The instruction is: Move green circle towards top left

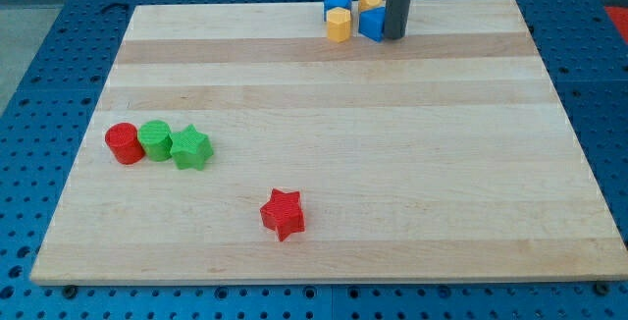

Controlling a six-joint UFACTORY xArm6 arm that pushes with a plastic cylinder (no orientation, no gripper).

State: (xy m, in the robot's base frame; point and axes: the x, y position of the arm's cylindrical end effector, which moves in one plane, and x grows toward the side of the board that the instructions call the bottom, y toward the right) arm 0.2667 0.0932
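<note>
The green circle sits at the view's left on the wooden board, between a red circle on its left and a green star on its right, all three touching in a row. My tip is at the view's top, far up and to the right of the green circle, right beside a blue block.
A cluster at the view's top holds two blue blocks and two yellow blocks beside the rod. A red star lies near the view's bottom centre. A blue perforated table surrounds the board.
</note>
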